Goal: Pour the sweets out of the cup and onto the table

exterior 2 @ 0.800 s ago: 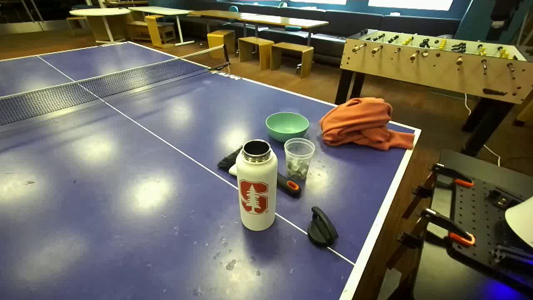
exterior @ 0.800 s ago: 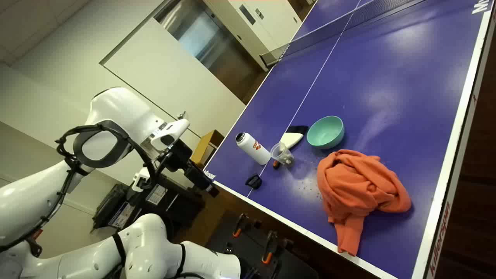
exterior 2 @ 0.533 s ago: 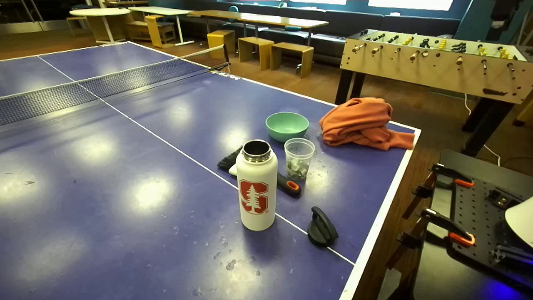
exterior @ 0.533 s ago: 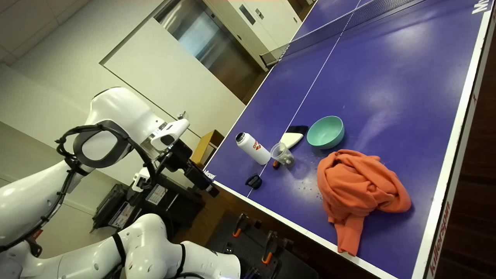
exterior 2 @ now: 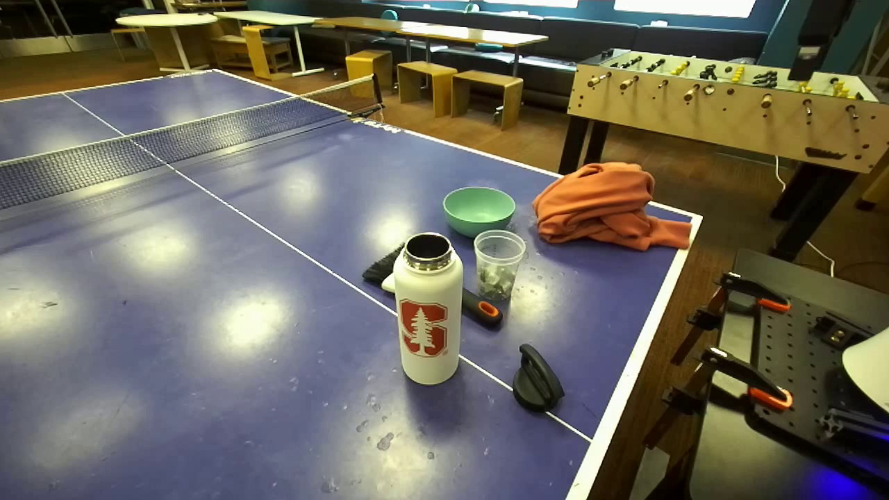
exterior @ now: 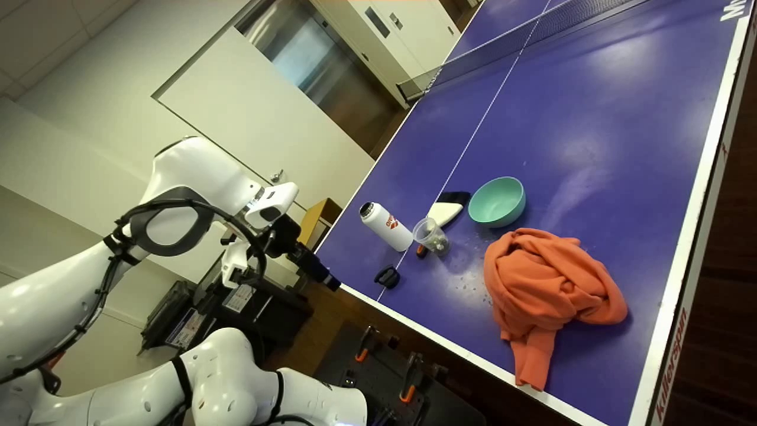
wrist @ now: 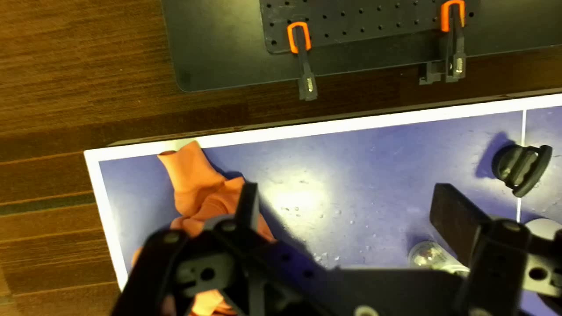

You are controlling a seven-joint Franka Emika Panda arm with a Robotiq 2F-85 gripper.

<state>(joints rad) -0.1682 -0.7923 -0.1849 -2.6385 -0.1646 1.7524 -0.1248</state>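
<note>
The translucent cup (exterior: 425, 232) stands upright on the blue-purple table (exterior: 579, 106) in both exterior views (exterior 2: 501, 250). The sweets (exterior 2: 495, 281) show as a pale and dark cluster in its lower half. In the wrist view the cup (wrist: 425, 254) shows at the lower right, partly covered by the right finger. My gripper (exterior: 331, 283) hangs in the air near the table's end edge, well apart from the cup. In the wrist view the gripper (wrist: 344, 193) is open, fingers wide apart with nothing between them. Tiny clear specks lie on the table; I cannot tell what they are.
A white bottle (exterior 2: 429, 326) stands close to the cup, with its black lid (exterior 2: 538, 382) nearby. A brush (exterior: 445, 212) lies beside the cup. A teal bowl (exterior: 498, 202) and an orange garment (exterior: 550, 290) are near. A black mount with clamps (wrist: 303, 48) adjoins the table.
My gripper has moved slightly right, toward the table, in an exterior view, and its wrist has turned a little. The cup and other objects have not moved.
</note>
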